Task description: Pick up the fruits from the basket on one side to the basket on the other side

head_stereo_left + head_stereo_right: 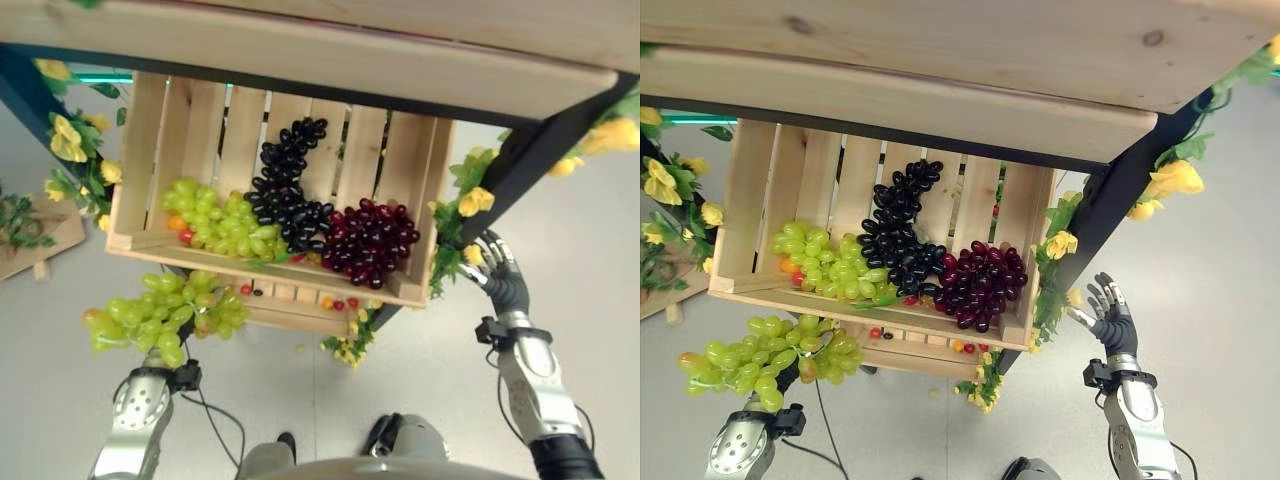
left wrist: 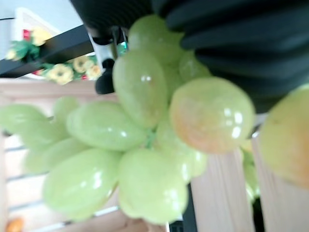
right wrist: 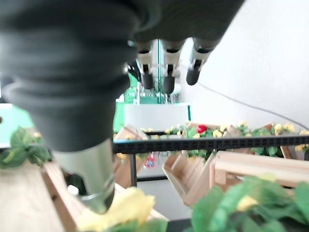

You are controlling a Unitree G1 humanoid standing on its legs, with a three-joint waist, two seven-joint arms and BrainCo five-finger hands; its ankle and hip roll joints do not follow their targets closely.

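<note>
A bunch of green grapes (image 1: pixel 165 318) is held in the left hand (image 2: pixel 231 43), just below the front edge of the wooden crate (image 1: pixel 140 150), while the right hand (image 1: pixel 497 268) hangs empty, fingers spread, beside the crate's right end.

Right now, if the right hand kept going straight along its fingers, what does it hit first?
Probably the yellow flowers and leaves on the black frame leg beside the wooden crate. The right hand is open, fingers aimed that way. Depth is unclear.
</note>
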